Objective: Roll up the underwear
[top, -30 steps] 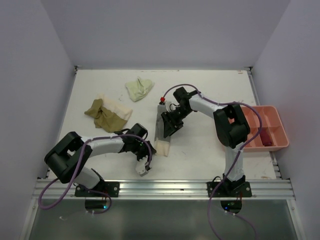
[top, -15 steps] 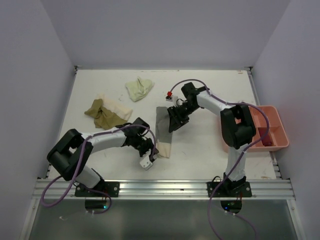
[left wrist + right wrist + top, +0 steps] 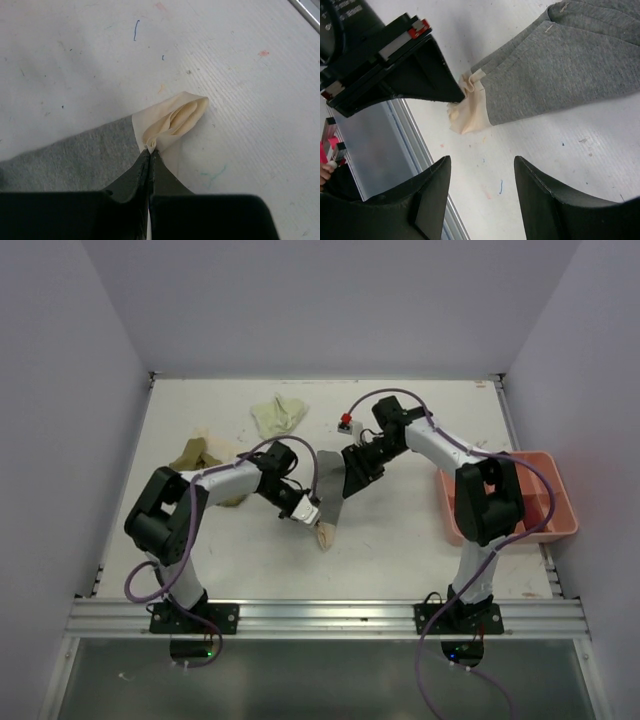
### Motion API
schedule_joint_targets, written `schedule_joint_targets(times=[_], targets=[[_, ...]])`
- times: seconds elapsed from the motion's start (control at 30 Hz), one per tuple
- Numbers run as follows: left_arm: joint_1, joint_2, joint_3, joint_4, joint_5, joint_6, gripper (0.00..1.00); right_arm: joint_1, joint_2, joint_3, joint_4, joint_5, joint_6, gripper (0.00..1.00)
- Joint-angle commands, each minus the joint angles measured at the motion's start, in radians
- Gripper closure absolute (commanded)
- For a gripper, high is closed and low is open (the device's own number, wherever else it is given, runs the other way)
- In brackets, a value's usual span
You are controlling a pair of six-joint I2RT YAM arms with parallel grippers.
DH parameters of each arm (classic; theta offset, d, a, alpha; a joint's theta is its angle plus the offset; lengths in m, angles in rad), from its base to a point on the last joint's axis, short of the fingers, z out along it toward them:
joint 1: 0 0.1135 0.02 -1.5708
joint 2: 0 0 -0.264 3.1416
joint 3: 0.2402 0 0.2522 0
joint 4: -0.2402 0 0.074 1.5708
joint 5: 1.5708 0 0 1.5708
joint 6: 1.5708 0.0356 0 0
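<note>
Overhead view of a white table [image 3: 420, 540] inside pale walls. At centre frame, the grey underwear [image 3: 330, 480] stretched out as a narrow strip, with a cream band [image 3: 324, 533] at its lower end. Left claw [image 3: 308, 512] pressed together, pinching that cream band. In the left wrist view, bunched cream folds right at the dark fingertips [image 3: 132, 182], grey cloth trailing toward the lower left. Right claw [image 3: 352, 468] at the strip's right side, near the middle, fingers [image 3: 432, 200] spread, only bare table between them in the right wrist view. Toward the upper left, well apart, a pale green underwear [image 3: 278, 416]. Left of centre, an olive-tan underwear [image 3: 192, 454], partly hidden behind the left arm [image 3: 235, 475]. At the right edge, a salmon-pink tray [image 3: 566, 508], half covered by the right arm [image 3: 470, 495].
</note>
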Motion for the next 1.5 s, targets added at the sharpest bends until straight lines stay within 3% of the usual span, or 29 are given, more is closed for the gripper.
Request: schedule_joint_targets(times=[0.0, 0.13, 0.3, 0.43, 0.7, 0.9, 1.1, 1.23, 1.3, 1.47], targets=[[0.035, 0.055, 0.116, -0.148, 0.130, -0.065, 1.00, -0.010, -0.072, -0.001, -0.028, -0.031, -0.045, 0.42], [0.058, 0.127, 0.216, -0.235, 0.157, -0.122, 1.00, -0.010, -0.084, -0.004, -0.042, -0.043, -0.058, 0.42], [0.101, 0.219, 0.297, -0.274, 0.186, -0.345, 1.00, -0.012, -0.089, -0.023, -0.035, -0.063, -0.053, 0.40], [0.142, 0.275, 0.340, -0.280, 0.220, -0.441, 1.00, -0.010, -0.088, -0.021, -0.024, -0.076, -0.044, 0.37], [0.223, 0.340, 0.336, -0.136, 0.262, -0.781, 1.00, 0.003, -0.103, -0.029, 0.045, -0.060, 0.015, 0.37], [0.233, 0.377, 0.317, -0.010, 0.240, -1.043, 1.00, 0.086, -0.196, -0.087, 0.131, 0.057, -0.030, 0.41], [0.236, 0.435, 0.276, 0.125, 0.242, -1.298, 1.00, 0.187, -0.402, -0.227, 0.244, 0.210, -0.307, 0.42], [0.239, 0.450, 0.229, 0.223, 0.240, -1.442, 1.00, 0.262, -0.416, -0.270, 0.283, 0.365, -0.404, 0.43], [0.240, 0.451, 0.204, 0.274, 0.230, -1.475, 1.00, 0.364, -0.404, -0.302, 0.312, 0.458, -0.436, 0.44], [0.251, 0.458, 0.193, 0.318, 0.196, -1.567, 1.00, 0.479, -0.351, -0.360, 0.421, 0.515, -0.426, 0.45]])
